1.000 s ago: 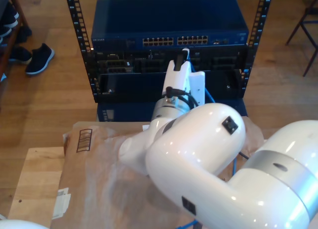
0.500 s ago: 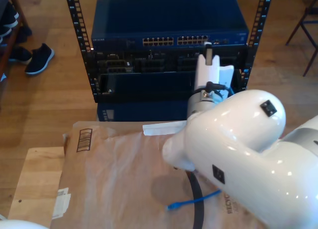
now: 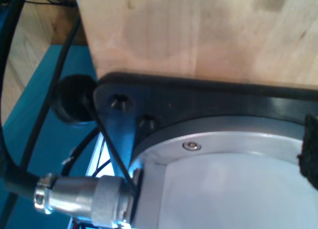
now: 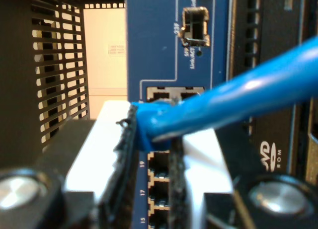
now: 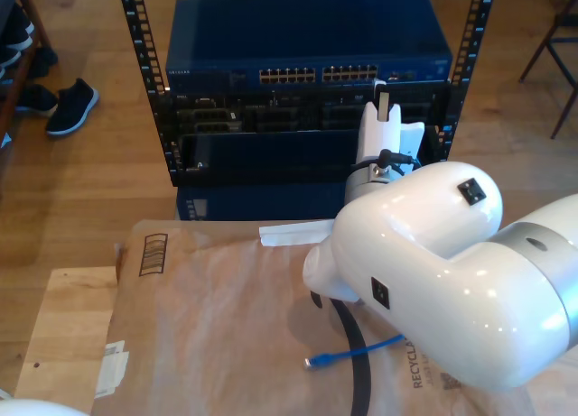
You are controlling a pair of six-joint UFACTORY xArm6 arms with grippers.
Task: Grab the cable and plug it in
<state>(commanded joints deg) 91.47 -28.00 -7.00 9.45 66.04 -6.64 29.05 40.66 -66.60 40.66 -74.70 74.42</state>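
Cable (image 4: 233, 97): bright blue, thin. In the second wrist view one end is pinched between the padded jaws of my second gripper (image 4: 151, 139), the run leaving toward the camera, blurred. In the exterior view the free end (image 5: 354, 351) lies on the brown paper (image 5: 208, 326) at about 6 o'clock of the scene, plug end pointing to 9 o'clock.

Switch (image 4: 174, 50): blue front panel, rows of numbered ports just beyond the pinched cable end; in the exterior view its port row (image 5: 316, 74) sits at 12 o'clock in the black rack (image 5: 144, 82).

My second gripper, exterior view (image 5: 383, 98): raised before the rack's ports.

My first gripper: jaw state cannot be told; its wrist view shows a black base plate (image 3: 198, 97) on a wooden table (image 3: 198, 35).
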